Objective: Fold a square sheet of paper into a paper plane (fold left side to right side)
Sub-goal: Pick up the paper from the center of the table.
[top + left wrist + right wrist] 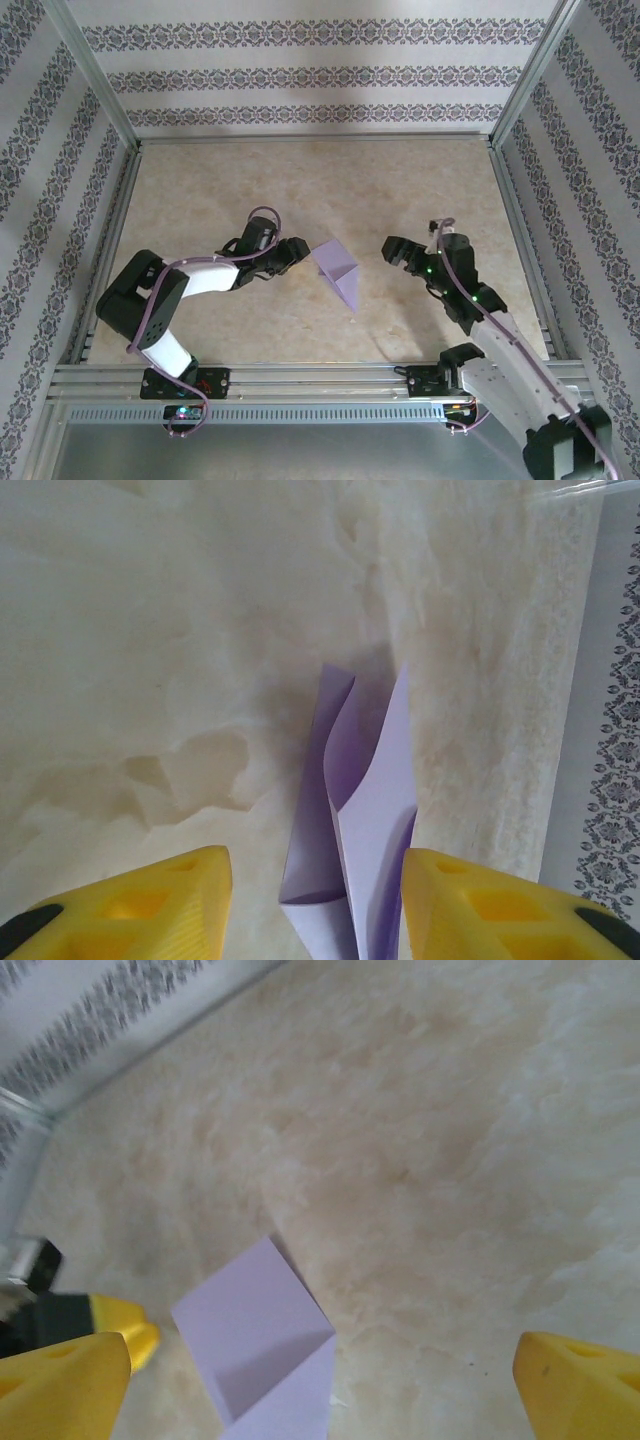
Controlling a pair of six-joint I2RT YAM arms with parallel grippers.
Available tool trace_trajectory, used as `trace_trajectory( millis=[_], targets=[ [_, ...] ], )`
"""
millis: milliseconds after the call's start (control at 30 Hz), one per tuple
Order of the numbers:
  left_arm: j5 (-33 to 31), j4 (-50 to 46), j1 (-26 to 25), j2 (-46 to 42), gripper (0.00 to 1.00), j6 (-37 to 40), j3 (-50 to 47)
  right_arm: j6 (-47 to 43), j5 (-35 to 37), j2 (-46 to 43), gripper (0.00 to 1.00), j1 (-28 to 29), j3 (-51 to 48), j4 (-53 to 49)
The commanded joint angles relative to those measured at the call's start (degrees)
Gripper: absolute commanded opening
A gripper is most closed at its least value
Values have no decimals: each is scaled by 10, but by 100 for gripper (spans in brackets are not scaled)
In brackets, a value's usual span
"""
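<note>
Top external view showed us the folded lavender-purple paper sheet [338, 272] lying on the beige marbled bench [300, 180] between both tools. We saw the left tool [299, 252] part-open, straddling its edge, not clamped. The right tool [391, 250], spread wide and empty, stood just apart.

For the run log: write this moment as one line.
purple paper: folded, on table | left tool: open, straddling it | right tool: open, apart
</note>
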Motion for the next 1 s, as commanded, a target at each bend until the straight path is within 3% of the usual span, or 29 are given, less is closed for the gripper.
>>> trace_trajectory(
  millis=[0, 367, 567, 767, 967],
  targets=[
    [18, 70, -14, 28, 48, -26, 25, 55, -74, -36, 98, -40, -30, 36],
    [40, 90, -34, 116, 42, -31, 73, 78, -91, -72, 98, -65, -51, 27],
    [50, 109, -34, 129, 20, -26, 80, 91, -108, -57, 98, -72, -55, 47],
    [73, 116, -21, 86, 0, 31, 65, 107, -186, -12, 96, -85, -61, 116],
    [176, 260, 10, 1, 0, 63, 16, 77, -333, 70, 93, -84, -53, 210]
  ],
)
